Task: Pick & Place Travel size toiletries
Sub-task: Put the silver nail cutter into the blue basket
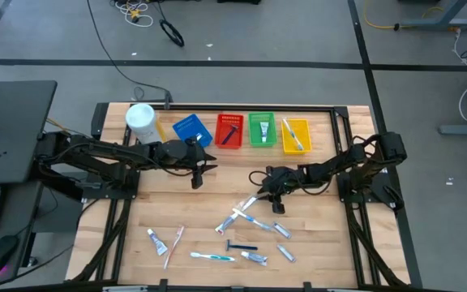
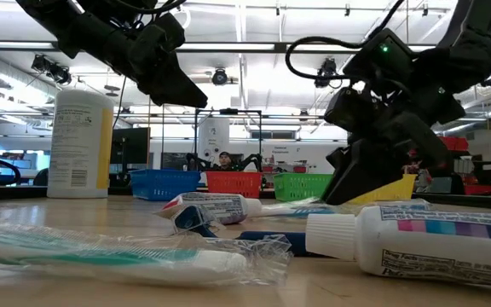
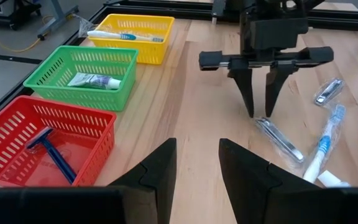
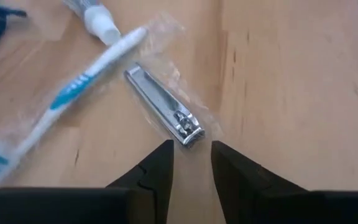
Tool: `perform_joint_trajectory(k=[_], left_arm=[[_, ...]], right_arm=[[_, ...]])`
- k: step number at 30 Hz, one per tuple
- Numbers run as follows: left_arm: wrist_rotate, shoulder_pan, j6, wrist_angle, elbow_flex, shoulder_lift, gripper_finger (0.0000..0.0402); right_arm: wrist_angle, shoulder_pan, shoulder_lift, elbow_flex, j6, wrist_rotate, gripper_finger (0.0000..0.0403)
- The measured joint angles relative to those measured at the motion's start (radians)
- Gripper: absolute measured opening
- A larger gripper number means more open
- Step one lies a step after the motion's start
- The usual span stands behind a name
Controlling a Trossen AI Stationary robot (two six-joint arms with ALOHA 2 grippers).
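Observation:
A silver nail clipper (image 4: 163, 106) in a clear wrapper lies flat on the wooden table, beside a white-blue toothbrush (image 4: 73, 93) and a white toothpaste tube (image 4: 101, 22). My right gripper (image 4: 191, 152) is open and points down just over the clipper's near end (image 3: 263, 123), one finger on either side of it; I see no touch. My left gripper (image 3: 197, 162) is open and hovers above bare table near the blue basket (image 1: 189, 130). More tubes, toothbrushes and a blue razor (image 1: 240, 246) lie scattered toward the near edge.
Along the far edge stand a white canister (image 1: 142, 122) and the baskets: red (image 3: 45, 140) holding a blue razor, green (image 3: 82, 74) holding a tube, yellow (image 3: 135, 34) holding a toothbrush. More clippers (image 3: 328, 90) lie on the near side of the right gripper. Bare wood separates the grippers.

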Motion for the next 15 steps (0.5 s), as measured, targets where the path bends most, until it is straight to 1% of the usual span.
perform_joint_trajectory(k=[3,8,10,15], left_arm=[[0.000,0.000,0.000,0.000,0.000,0.000,0.0128],[0.000,0.000,-0.002,0.000,0.000,0.000,0.0128],[0.000,0.000,-0.003,0.000,0.000,0.000,0.0128],[0.000,0.000,-0.016,0.000,0.000,0.000,0.0128]], right_arm=[[-0.060,-0.005,-0.004,0.018,-0.006,0.001,0.0115],[-0.111,-0.008,-0.004,0.048,-0.017,0.011,0.0115],[-0.109,-0.008,-0.006,0.053,-0.046,0.040,0.0115],[-0.091,-0.008,-0.008,0.091,-0.120,0.038,0.0115]])
